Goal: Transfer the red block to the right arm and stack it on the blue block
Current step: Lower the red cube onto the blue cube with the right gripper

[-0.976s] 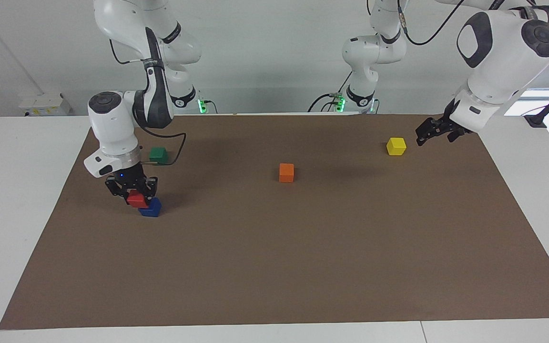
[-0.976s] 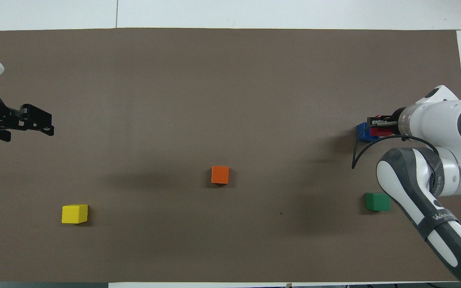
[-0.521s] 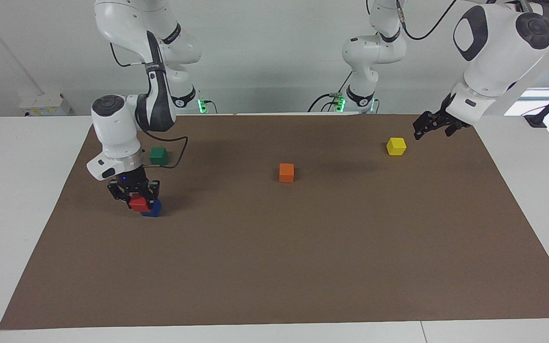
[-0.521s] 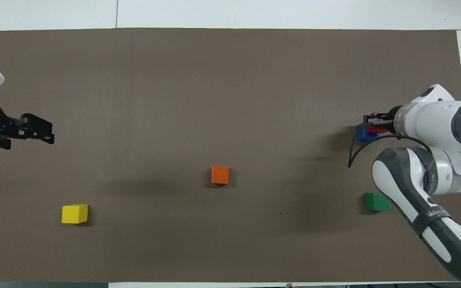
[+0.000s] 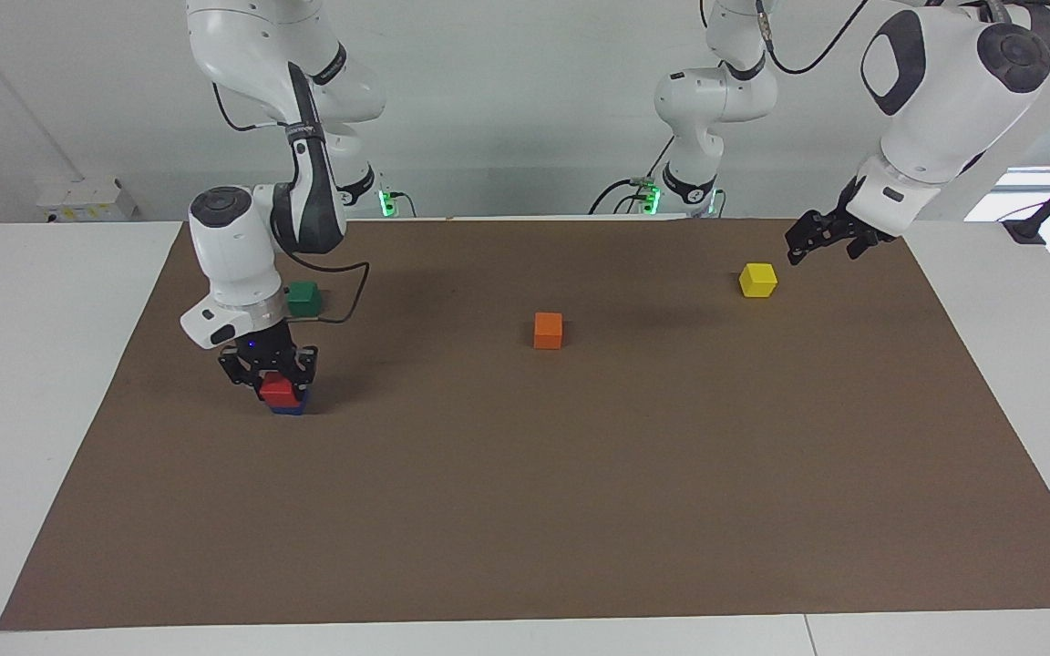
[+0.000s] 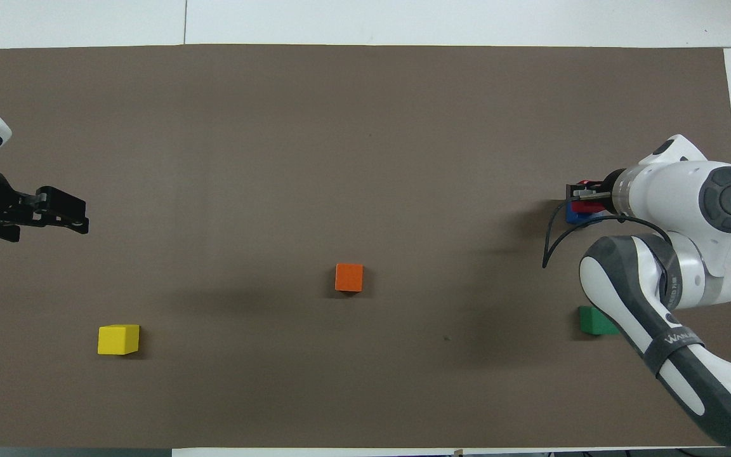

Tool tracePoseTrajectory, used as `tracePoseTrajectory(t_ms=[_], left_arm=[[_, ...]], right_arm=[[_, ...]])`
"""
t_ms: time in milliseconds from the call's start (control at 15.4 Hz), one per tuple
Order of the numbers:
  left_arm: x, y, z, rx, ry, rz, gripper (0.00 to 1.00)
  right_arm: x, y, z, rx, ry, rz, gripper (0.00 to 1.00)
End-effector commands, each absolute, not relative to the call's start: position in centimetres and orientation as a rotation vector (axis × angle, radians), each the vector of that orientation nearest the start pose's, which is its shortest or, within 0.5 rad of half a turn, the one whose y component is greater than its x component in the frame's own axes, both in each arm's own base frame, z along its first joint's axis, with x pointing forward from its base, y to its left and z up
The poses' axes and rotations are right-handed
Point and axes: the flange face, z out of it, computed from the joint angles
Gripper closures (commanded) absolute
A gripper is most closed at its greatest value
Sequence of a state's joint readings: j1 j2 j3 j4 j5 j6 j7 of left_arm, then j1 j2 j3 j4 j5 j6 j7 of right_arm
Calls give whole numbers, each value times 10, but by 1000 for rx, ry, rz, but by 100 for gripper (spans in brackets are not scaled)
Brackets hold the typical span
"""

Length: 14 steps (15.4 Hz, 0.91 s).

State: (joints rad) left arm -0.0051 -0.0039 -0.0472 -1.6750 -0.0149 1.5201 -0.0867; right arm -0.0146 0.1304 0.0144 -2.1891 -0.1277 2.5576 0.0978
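Note:
My right gripper (image 5: 271, 381) is shut on the red block (image 5: 277, 389) and holds it directly over the blue block (image 5: 290, 409), of which only a thin strip shows below the red one. I cannot tell whether the two blocks touch. In the overhead view the right gripper (image 6: 584, 197) covers most of the red block (image 6: 586, 185) and the blue block (image 6: 572, 215). My left gripper (image 5: 797, 251) is open and empty, raised beside the yellow cube (image 5: 757, 280) at the left arm's end of the table; it also shows in the overhead view (image 6: 77, 217).
An orange cube (image 5: 548, 330) sits mid-table on the brown mat (image 5: 580, 501). A green cube (image 5: 303, 297) lies nearer to the robots than the blue block, partly under the right arm. The right arm's cable loops beside the stack.
My right gripper has carried the red block a little sideways over the blue block and slightly lower. The left gripper has drawn back a little.

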Motion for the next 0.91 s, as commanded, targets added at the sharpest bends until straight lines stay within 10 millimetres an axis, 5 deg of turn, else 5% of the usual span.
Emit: tracePoseTrajectory(t_ms=[0,846], left_arm=[[537,-25,579,-3123,-17,162,0],[544,-16,587,-3133,56,77,0]], right_arm=[[570,-4,350,-3184,34,-393,100],[560,-19,341,-3194,48,-352,100]])
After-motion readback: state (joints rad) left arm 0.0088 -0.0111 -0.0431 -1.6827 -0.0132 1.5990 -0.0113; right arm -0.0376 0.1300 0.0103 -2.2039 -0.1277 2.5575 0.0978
